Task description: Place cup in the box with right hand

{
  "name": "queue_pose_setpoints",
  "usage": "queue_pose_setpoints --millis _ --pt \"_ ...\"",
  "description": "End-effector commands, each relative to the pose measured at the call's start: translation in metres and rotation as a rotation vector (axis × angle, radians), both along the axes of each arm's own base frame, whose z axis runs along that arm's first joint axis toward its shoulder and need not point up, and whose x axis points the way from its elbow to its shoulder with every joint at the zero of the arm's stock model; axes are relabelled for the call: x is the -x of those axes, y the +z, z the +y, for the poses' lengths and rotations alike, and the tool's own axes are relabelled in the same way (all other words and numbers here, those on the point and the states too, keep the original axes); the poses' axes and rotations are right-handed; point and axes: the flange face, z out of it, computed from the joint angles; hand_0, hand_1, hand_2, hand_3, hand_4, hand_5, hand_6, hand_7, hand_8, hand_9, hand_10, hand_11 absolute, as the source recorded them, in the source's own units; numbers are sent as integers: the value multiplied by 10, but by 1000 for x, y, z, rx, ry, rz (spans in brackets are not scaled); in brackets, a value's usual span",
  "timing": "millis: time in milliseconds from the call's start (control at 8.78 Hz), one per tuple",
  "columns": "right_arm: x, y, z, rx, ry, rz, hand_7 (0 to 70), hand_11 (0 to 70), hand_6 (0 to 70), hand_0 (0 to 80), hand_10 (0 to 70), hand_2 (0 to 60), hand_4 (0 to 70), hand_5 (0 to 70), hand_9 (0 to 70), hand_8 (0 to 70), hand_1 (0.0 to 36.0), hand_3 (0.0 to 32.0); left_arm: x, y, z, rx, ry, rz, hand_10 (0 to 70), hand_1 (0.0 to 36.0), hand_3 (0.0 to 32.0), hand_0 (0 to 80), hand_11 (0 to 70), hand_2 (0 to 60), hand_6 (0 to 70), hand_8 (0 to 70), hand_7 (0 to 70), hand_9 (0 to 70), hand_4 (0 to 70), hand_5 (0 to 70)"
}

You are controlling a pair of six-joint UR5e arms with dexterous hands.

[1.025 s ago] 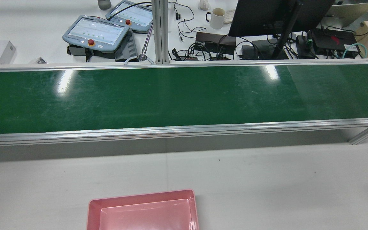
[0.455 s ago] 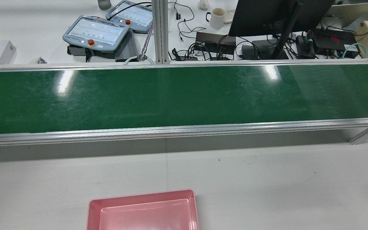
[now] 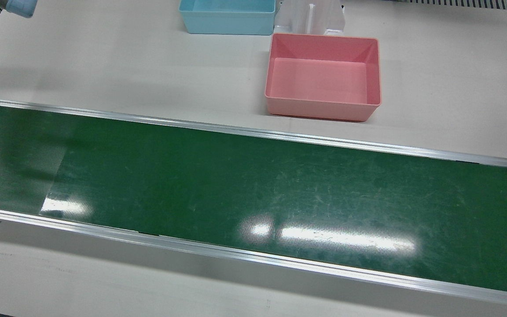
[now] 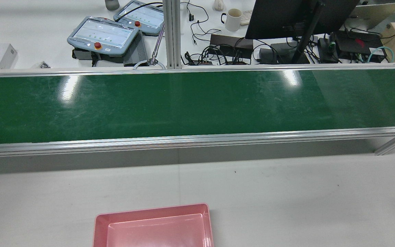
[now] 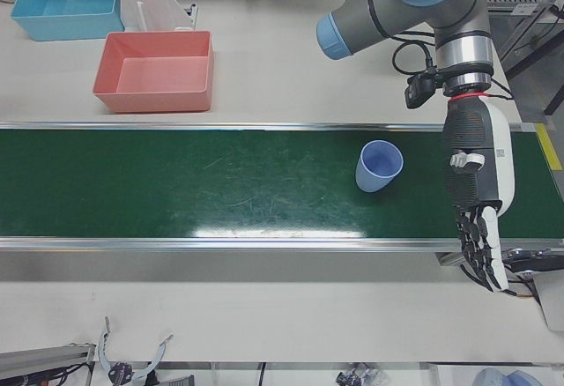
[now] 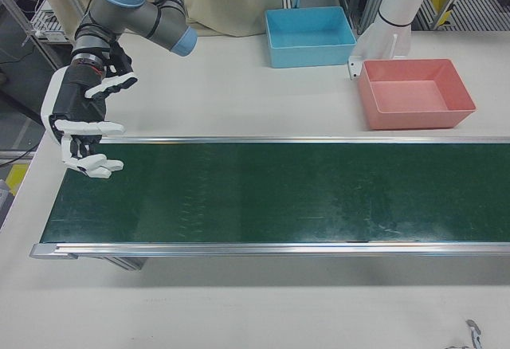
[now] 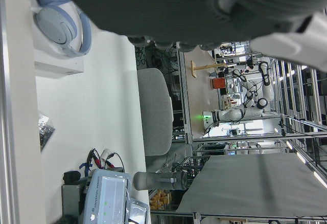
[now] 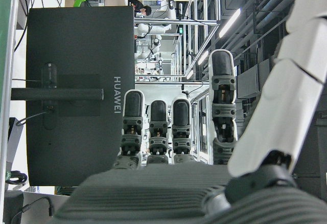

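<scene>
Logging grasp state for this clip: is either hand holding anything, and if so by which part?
Nothing is held. The right hand hovers open at its end of the belt; the left hand hangs open beside the blue cup, apart from it.

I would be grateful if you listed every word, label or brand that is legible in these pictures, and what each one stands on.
"HUAWEI": on the back of the black flat monitor, read sideways in the right hand view.
Screens of the two grey-blue teach pendants with red buttons: rows of marks, too small to read.
White ceramic mug, pale blue plastic cup, pink plastic box, light blue plastic box: no text visible.
</scene>
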Motion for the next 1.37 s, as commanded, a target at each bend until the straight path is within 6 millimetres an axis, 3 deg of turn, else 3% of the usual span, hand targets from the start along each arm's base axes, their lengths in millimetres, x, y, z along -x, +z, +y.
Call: queue_pose_setpoints --millis 0,1252 --pt "0 0 0 0 0 -1 513 346 142 498 238 47 609 54 308 189 115 0 0 0 0 0 0 0 0 0 0 0 0 0 0 0 0 0 0 0" --pt "0 0 0 0 0 -1 510 337 140 499 232 52 608 54 306 187 117 0 0 0 0 0 0 0 0 0 0 0 0 0 0 0 0 0 0 0"
